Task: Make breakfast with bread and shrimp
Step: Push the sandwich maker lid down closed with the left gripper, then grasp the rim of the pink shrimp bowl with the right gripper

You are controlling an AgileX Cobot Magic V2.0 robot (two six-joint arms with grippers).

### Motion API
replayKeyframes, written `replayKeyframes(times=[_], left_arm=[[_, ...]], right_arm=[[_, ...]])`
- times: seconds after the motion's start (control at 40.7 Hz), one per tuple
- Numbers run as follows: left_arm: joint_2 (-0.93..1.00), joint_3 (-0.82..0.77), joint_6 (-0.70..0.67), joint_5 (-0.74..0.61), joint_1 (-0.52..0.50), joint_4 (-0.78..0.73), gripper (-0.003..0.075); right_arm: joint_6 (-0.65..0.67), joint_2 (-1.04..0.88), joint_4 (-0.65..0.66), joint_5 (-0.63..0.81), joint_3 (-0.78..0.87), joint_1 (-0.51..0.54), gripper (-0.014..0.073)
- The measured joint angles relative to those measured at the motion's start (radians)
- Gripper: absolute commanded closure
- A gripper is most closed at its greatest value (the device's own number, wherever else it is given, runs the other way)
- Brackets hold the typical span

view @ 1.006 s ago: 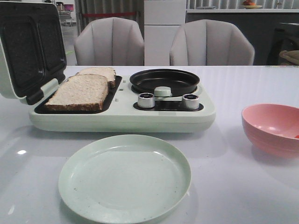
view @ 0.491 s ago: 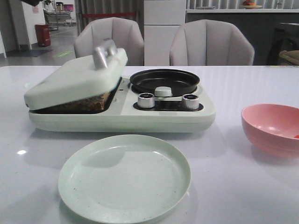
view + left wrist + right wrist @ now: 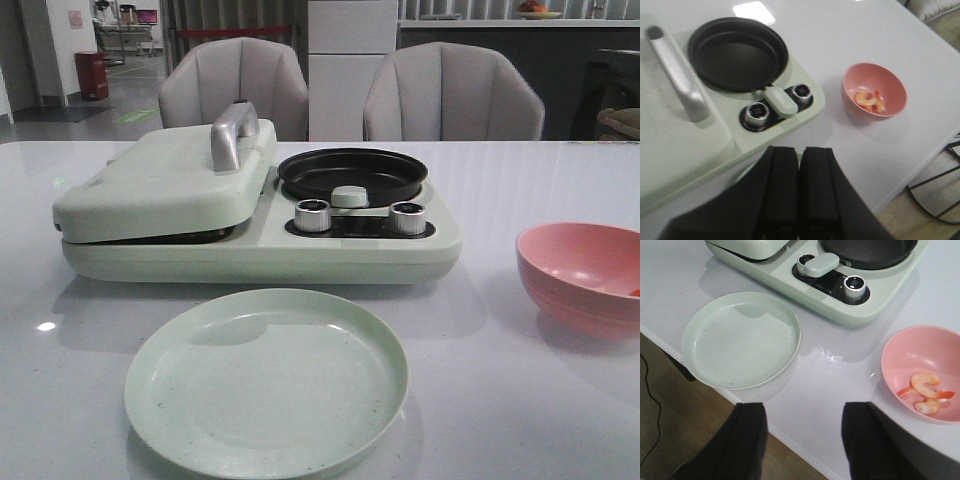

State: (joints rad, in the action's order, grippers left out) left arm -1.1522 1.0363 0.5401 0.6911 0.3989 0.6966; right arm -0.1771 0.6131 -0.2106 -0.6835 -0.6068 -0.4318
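The bread is hidden under the shut pale green lid (image 3: 160, 180) of the breakfast maker (image 3: 260, 250). The shrimp (image 3: 925, 392), a few orange-pink curls, lie in a pink bowl (image 3: 910, 350) at the table's right; they also show as shrimp (image 3: 870, 100) in the left wrist view. My left gripper (image 3: 800, 150) is shut with nothing in it, moving fast, well away from the lid's silver handle (image 3: 677, 75). My right gripper (image 3: 805, 410) is open and empty above the table's front edge, between the plate (image 3: 740, 340) and the bowl. Neither gripper shows in the front view.
An empty black pan (image 3: 352, 172) sits on the maker's right half, with two silver knobs (image 3: 313, 214) in front of it. A pale green plate (image 3: 265, 380) lies in front of the maker. Two grey chairs (image 3: 455, 90) stand behind the table.
The lid, upright a second ago with both bread slices showing, has swung down and now lies shut over them.
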Motion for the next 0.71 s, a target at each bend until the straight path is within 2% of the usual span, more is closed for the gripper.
replayKeyframes(times=[0.147, 0.319, 0.515, 0.614, 0.712], left_arm=[[0.126, -0.135, 0.0, -0.06, 0.113, -0.004, 0.062], [0.255, -0.278, 0.0, -0.088, 0.194, -0.004, 0.062], [0.358, -0.401, 0.0, -0.094, 0.219, -0.006, 0.062], [0.376, -0.431, 0.0, -0.094, 0.219, -0.006, 0.062], [0.378, -0.439, 0.0, -0.095, 0.219, -0.006, 0.062]], right_arm=[[0.0, 0.0, 0.0, 0.0, 0.0, 0.0, 0.0141], [0.0, 0.0, 0.0, 0.0, 0.0, 0.0, 0.0141], [0.0, 0.0, 0.0, 0.0, 0.0, 0.0, 0.0149], [0.011, 0.02, 0.013, -0.004, -0.002, 0.01, 0.0202], [0.05, 0.084, 0.051, -0.022, -0.038, 0.063, 0.0237]])
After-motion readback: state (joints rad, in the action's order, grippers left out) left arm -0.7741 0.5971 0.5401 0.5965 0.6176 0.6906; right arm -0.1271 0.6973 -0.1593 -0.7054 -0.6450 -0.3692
